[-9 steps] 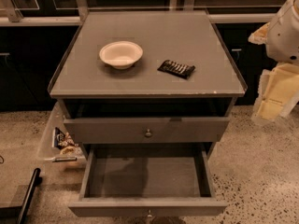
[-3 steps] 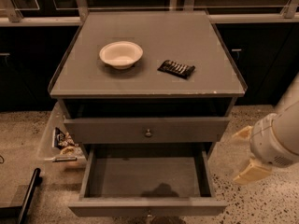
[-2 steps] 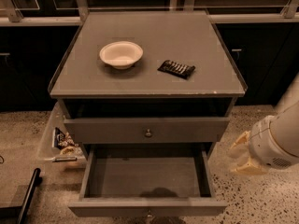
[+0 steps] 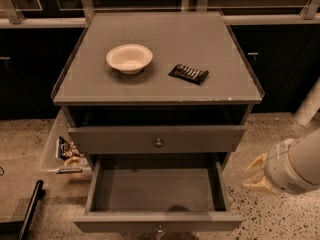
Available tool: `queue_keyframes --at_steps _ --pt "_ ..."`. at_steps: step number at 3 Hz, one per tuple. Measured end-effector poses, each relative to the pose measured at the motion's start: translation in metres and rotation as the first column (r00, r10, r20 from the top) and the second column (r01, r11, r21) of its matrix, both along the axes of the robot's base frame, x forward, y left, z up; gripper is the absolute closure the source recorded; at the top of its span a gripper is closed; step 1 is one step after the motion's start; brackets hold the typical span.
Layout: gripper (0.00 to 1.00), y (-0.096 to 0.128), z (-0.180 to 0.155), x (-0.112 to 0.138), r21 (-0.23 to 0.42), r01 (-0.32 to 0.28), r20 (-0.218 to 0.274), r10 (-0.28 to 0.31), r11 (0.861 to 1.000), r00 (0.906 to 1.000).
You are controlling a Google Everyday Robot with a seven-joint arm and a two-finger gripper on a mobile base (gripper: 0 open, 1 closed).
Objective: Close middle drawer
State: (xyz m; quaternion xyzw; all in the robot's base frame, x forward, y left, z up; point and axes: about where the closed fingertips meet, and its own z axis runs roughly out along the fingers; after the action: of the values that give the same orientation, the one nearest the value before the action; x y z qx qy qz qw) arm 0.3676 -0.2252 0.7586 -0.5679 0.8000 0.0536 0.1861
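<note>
The grey cabinet (image 4: 157, 91) stands in the middle of the camera view. The middle drawer (image 4: 155, 190) is pulled far out towards me, and its long box interior looks empty. Its low front panel (image 4: 125, 223) runs along the bottom edge of the frame with a small round knob (image 4: 159, 229). Above it, another drawer front (image 4: 115, 140) with a knob (image 4: 158, 143) stands slightly out. My gripper (image 4: 255, 176), cream-coloured on a white arm (image 4: 295, 166), hangs to the right of the open drawer's right side, apart from it, at about the drawer's height.
A white bowl (image 4: 129, 58) and a dark snack packet (image 4: 188, 73) lie on the cabinet top. A clear bin with packets (image 4: 62, 151) sits on the floor to the left, and a black bar (image 4: 30, 209) lies at lower left. Dark cabinets stand behind. A white post (image 4: 310, 104) stands at right.
The arm has come down from the upper right to beside the open drawer's right side, then edged slightly left. The drawers, the bowl and the packet have not moved.
</note>
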Motion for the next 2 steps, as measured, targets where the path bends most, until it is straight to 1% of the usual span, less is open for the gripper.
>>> queue_keyframes --at_steps 1,2 --pt "1.0 -0.001 -0.065 0.011 0.072 0.068 -0.006 -0.068 0.995 0.9977" --pt "1.0 0.003 -0.123 0.022 0.142 0.082 -0.003 -0.082 0.987 0.9966"
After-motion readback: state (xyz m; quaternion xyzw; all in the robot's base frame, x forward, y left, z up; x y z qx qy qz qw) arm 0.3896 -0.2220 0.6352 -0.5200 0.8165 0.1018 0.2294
